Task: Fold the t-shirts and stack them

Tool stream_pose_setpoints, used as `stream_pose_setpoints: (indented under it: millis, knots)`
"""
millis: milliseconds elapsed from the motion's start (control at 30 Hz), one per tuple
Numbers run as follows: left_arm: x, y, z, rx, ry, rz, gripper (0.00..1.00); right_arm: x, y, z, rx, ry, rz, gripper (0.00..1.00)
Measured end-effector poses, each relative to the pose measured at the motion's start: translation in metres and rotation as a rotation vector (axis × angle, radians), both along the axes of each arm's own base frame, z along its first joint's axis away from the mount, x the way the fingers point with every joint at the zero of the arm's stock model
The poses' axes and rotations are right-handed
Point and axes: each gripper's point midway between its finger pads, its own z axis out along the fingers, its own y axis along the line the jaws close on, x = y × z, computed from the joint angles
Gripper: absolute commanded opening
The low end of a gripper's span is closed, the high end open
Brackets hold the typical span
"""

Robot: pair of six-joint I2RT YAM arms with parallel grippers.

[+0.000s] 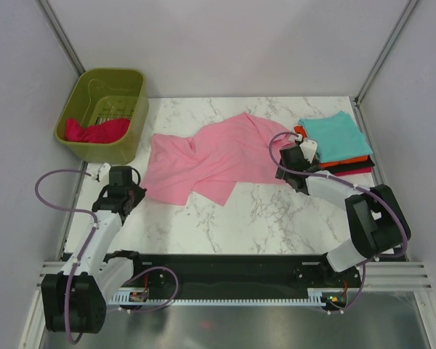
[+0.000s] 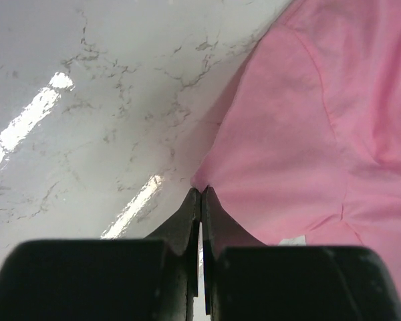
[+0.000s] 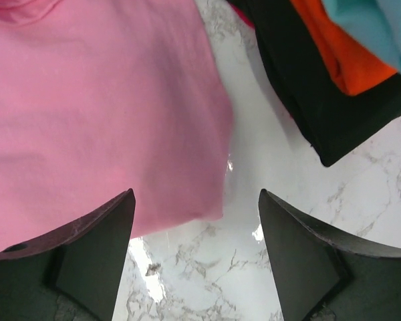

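Left gripper (image 2: 200, 194), low in the overhead frame's left, has its jaws pressed together on a corner of the light pink t-shirt (image 1: 211, 156), which lies rumpled mid-frame on the marble table (image 1: 276, 211). Upper left, the olive basket (image 1: 94, 150) holds a crimson t-shirt (image 1: 94, 131). At right sits the folded stack (image 1: 334, 134), teal on top. Just left of it, the right gripper (image 3: 196, 194) has its jaws spread, holding nothing.

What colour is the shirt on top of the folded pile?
The top shirt is teal; the top external view shows it best.
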Motion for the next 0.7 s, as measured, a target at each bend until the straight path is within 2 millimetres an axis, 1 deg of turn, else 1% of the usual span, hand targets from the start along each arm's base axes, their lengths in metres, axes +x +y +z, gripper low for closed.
stream_pose_setpoints:
  millis: [67,133,267,333,433,533,633,700]
  knots:
    - [-0.002,0.002,-0.006,-0.004,0.027,0.012,0.02,-0.005,0.002,-0.002,0.013,0.006,0.015,0.85]
    - [-0.004,0.004,-0.010,-0.010,0.043,0.028,0.02,-0.009,0.005,-0.003,0.032,0.006,0.029,0.85]
    - [-0.006,0.012,-0.009,-0.019,0.044,0.069,0.02,-0.006,0.006,-0.006,0.089,0.004,0.039,0.76]
    - [-0.009,0.015,-0.005,-0.020,0.032,0.088,0.02,-0.004,0.003,-0.008,0.131,0.003,0.029,0.74]
    - [-0.010,0.019,0.006,-0.013,-0.015,0.110,0.02,-0.003,-0.002,-0.016,0.201,0.009,0.011,0.73]
    - [-0.012,0.021,0.016,-0.010,-0.061,0.121,0.02,-0.007,-0.007,-0.023,0.242,0.020,-0.001,0.73]
    - [-0.012,0.022,0.018,-0.004,-0.068,0.127,0.02,-0.006,-0.002,-0.018,0.269,-0.003,0.031,0.70]
    - [-0.012,0.023,0.016,-0.004,-0.062,0.128,0.02,-0.009,0.003,-0.012,0.259,-0.017,0.070,0.71]
